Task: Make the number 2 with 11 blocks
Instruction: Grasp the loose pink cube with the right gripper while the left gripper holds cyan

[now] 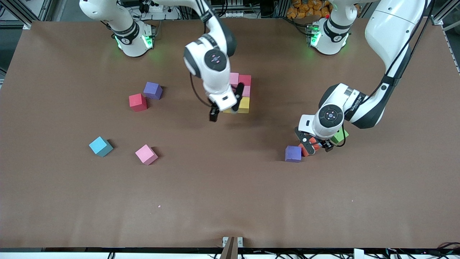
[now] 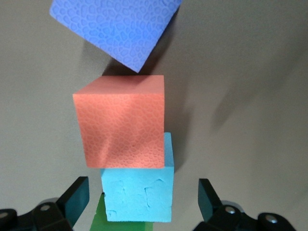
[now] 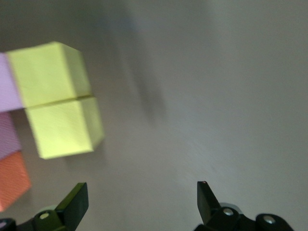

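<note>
Left pincer [image 1: 315,146] spread over the orange and light blue blocks

We should drop squarely so the light blue block [image 2: 138,195] sits between the fingers, clear of the orange block [image 2: 122,124] touching it; right pincer [image 1: 224,108] hovers spread beside the part-built number 2 [image 1: 240,94].

I see the table [image 1: 230,201] evenly and brightly lit from above, with short soft shadows beside each cube and a broad faint one under the arms. Green lamps glow at both bases. My left wrist view is crisp, foam grain showing. My right wrist view is smeared; the yellow cubes [image 3: 57,98] look soft-edged.
</note>
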`<state>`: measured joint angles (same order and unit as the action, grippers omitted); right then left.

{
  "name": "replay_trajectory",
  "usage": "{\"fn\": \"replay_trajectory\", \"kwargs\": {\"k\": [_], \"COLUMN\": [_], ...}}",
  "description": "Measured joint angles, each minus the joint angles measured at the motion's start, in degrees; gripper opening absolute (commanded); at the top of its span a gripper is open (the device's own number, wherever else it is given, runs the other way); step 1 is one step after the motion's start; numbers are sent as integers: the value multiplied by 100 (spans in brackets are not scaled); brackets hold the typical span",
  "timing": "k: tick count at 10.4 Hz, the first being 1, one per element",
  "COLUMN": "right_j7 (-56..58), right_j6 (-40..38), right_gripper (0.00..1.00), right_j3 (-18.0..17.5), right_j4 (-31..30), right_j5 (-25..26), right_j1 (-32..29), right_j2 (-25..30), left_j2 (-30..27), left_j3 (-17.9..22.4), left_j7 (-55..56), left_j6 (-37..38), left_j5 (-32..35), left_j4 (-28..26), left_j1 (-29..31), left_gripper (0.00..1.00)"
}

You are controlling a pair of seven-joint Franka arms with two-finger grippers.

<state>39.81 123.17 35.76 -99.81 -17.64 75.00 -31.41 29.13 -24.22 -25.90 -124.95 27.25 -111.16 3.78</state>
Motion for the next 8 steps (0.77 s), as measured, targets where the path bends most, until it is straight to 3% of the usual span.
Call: {"fn": "replay_trajectory", "kwargs": {"k": [3,6,8], "right_j7": [96,1121,1444], "right_j6": [-8,7,76], "right_gripper": [100,100,100], "right_j3": [69,75,62], "right_j4": [-91,-144,-204], "right_j5": [4,5,5], "right_j1": [-908,-2252,-2806], "right_j2": [-25,-41,-49], "left_j2": [43,78,115], "left_j3": [3,21,44], "left_j7": [-6,-7,-7], "left_j6": [-4,-10,-35], "left_j5": [12,16,19], "left_j4": [-27,-70,-87], "left_j1": [1,4,5], "left_gripper": [100,100,100]}}
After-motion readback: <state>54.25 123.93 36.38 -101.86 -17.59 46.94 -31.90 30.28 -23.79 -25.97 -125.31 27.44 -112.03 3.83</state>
